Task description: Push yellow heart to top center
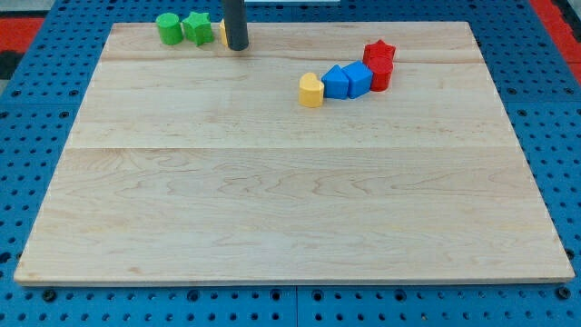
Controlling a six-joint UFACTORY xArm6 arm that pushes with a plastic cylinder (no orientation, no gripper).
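So you've got the big pale wooden board (290, 182) sitting on a blue pegboard table (36, 182), and it takes up most of the view. Coming down from the view's top is the straight dark rod (234, 20), and my tip (238, 47) is planted on the board near its top edge, left of centre. There's no pincer on this rig at all, just that rod, so nothing opens or closes and nothing is being held.

Now the blocks, all placed off my tip. Touching the rod on its left side is a small yellow block (221, 33), mostly hidden behind it, so you can't tell its shape. Just left of that is the green star-shaped block (197, 27), and left again the green round block (168, 27), the three of them in a row along the top edge.

The rest sit well off to the right of my tip and a bit lower in the view. Furthest right are two red blocks: a red star-shaped block (379, 52) with another red block (382, 76) just below it. Next come two blue blocks, the right one (358, 79) and the left one (336, 83), side by side. The yellow heart block (311, 90) is at the left end of that chain, touching the left blue one, so it's the closest of that bunch to my tip but still well apart from it.
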